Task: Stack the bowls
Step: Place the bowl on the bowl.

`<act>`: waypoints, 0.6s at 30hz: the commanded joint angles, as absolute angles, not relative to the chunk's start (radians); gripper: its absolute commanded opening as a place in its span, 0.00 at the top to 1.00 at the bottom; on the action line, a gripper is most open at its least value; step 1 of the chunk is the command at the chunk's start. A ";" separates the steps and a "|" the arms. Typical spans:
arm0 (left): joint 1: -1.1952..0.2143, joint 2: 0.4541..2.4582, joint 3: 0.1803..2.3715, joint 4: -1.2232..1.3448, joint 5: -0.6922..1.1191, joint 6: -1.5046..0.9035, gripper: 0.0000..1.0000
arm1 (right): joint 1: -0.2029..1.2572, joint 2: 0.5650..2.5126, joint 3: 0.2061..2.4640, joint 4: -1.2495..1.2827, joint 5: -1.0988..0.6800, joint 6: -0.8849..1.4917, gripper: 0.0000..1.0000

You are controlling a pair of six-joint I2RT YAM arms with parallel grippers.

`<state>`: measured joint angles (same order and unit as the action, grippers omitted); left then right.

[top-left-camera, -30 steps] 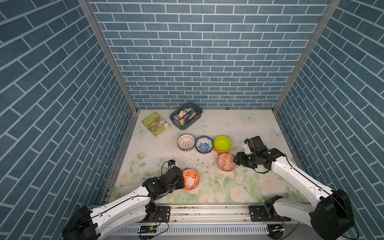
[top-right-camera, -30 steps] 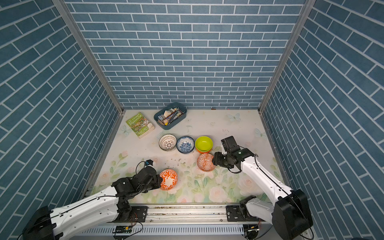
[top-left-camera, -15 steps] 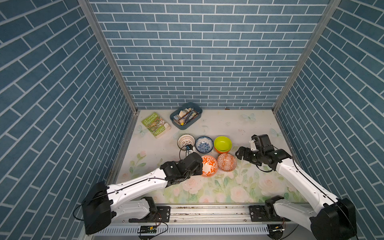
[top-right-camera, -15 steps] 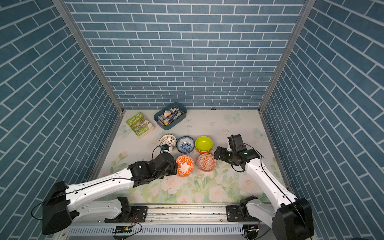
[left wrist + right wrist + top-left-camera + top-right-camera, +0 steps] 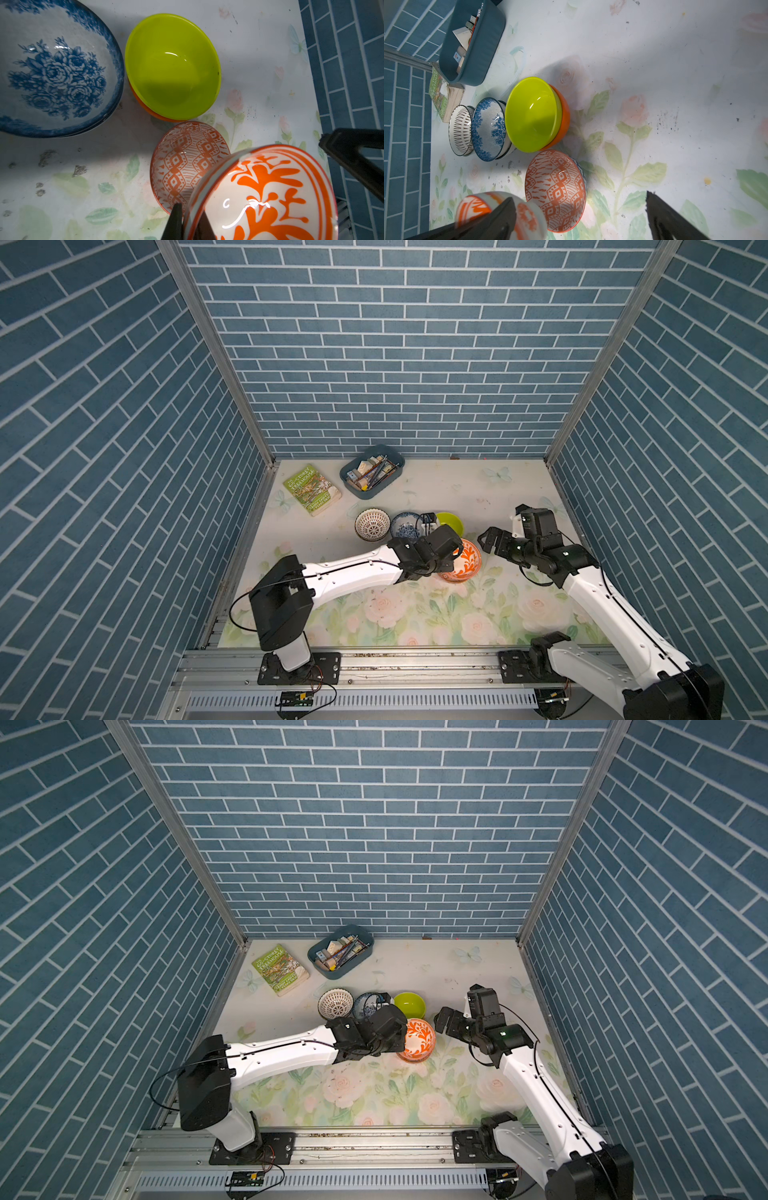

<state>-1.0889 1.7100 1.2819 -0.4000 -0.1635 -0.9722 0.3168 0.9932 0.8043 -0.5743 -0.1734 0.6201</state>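
Carrying swirl bowl across over diamond bowl, left hand pinching rim, right hand opened wide.

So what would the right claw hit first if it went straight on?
Probably the diamond bowl: it lies between the fingers of the open right gripper. The floral bowl in the left gripper hangs beside one finger and might touch first; depth is unclear.

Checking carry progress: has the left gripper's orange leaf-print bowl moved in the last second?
Yes. The orange leaf-print bowl moved right and back, closing on the fixed lime-green bowl, now over the diamond-patterned bowl.
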 commanded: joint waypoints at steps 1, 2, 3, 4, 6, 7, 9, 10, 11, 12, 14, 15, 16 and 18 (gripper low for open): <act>-1.104 1.742 1.329 -0.396 -0.200 -1.009 1.00 | 0.306 0.972 0.784 -0.567 -0.194 0.602 0.01; -1.104 1.752 1.330 -0.396 -0.203 -1.017 1.00 | 0.304 0.969 0.783 -0.569 -0.197 0.600 0.01; -1.104 1.758 1.327 -0.396 -0.208 -1.025 1.00 | 0.303 0.967 0.780 -0.571 -0.199 0.597 0.01; -1.104 1.761 1.322 -0.395 -0.215 -1.033 1.00 | 0.302 0.962 0.779 -0.571 -0.201 0.596 0.01; -1.104 1.764 1.305 -0.389 -0.230 -1.045 1.00 | 0.298 0.955 0.773 -0.572 -0.205 0.592 0.01; -1.104 1.762 1.296 -0.391 -0.241 -1.049 1.00 | 0.298 0.951 0.771 -0.573 -0.208 0.593 0.01; -1.104 1.759 1.281 -0.393 -0.263 -1.058 1.00 | 0.294 0.948 0.768 -0.571 -0.215 0.590 0.01; -1.104 1.758 1.273 -0.391 -0.272 -1.064 1.00 | 0.294 0.948 0.767 -0.570 -0.219 0.588 0.01; -1.104 1.754 1.263 -0.382 -0.279 -1.066 1.00 | 0.293 0.947 0.767 -0.571 -0.221 0.588 0.00; -1.104 1.751 1.251 -0.364 -0.288 -1.068 1.00 | 0.292 0.948 0.767 -0.569 -0.223 0.587 0.01; -1.104 1.749 1.234 -0.333 -0.293 -1.069 1.00 | 0.291 0.951 0.768 -0.568 -0.229 0.585 0.01; -1.104 1.751 1.229 -0.322 -0.294 -1.069 1.00 | 0.292 0.951 0.768 -0.568 -0.231 0.584 0.01; -1.104 1.756 1.228 -0.315 -0.294 -1.070 1.00 | 0.292 0.951 0.768 -0.569 -0.233 0.583 0.01; -1.104 1.764 1.230 -0.309 -0.297 -1.076 1.00 | 0.291 0.950 0.768 -0.569 -0.233 0.582 0.01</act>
